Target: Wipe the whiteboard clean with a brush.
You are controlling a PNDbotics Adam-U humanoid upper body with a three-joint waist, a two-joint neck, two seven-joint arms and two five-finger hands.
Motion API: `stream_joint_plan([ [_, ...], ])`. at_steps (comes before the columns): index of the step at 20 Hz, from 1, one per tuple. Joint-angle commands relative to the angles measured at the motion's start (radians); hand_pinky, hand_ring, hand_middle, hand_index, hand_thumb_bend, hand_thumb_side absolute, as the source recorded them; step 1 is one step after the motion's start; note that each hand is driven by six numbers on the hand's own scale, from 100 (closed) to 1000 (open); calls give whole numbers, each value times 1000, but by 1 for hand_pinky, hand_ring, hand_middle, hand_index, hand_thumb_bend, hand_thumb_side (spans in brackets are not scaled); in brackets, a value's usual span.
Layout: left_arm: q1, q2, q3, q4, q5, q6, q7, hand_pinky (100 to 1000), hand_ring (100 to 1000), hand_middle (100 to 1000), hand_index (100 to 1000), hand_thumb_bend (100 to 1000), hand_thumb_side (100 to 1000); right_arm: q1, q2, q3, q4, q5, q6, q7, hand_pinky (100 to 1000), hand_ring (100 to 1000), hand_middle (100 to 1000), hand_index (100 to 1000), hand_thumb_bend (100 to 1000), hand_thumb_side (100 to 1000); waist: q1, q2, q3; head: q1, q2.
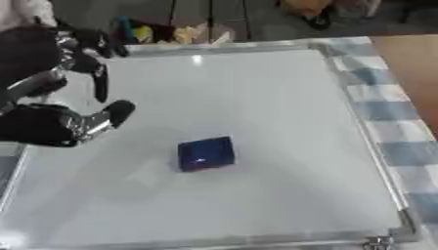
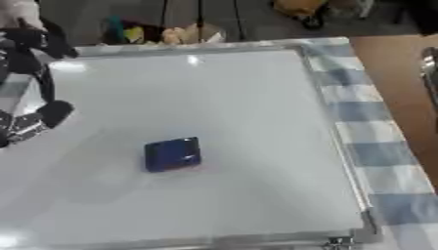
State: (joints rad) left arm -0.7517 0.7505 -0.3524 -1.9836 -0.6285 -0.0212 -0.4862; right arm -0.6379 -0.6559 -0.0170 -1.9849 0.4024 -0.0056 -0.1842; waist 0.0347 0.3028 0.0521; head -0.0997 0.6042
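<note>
A dark blue block-shaped brush (image 1: 205, 153) lies flat on the white whiteboard (image 1: 256, 93), a little left of its middle and apart from any hand. The board looks white, with no marks that I can make out. My left hand (image 1: 60, 58), black with silver joints, hovers over the board's left edge, up and to the left of the brush. Its fingers (image 1: 101, 84) are bent and curled and hold nothing. A bit of my right hand shows at the right border of the right eye view.
The board's metal frame (image 1: 342, 83) lies on a blue-and-white checked cloth (image 1: 385, 112), with bare brown tabletop (image 1: 415, 63) at the far right. Coloured clutter (image 1: 171, 31) sits beyond the far edge.
</note>
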Motion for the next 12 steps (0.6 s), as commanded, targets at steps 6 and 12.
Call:
stream_joint_plan([
  [6, -73, -41, -66, -16, -32, 65, -114, 695, 854, 843, 231, 393, 921, -18, -10, 6, -15, -12, -1, 2, 817, 868, 825, 875, 111, 1000, -1, -16, -2, 16, -9],
  [12, -107, -90, -109, -16, -55, 126, -184, 694, 855, 804, 254, 439, 882, -16, -7, 8, -15, -17, -5, 8, 817, 862, 819, 874, 111, 1000, -4, -16, -6, 31, -9],
])
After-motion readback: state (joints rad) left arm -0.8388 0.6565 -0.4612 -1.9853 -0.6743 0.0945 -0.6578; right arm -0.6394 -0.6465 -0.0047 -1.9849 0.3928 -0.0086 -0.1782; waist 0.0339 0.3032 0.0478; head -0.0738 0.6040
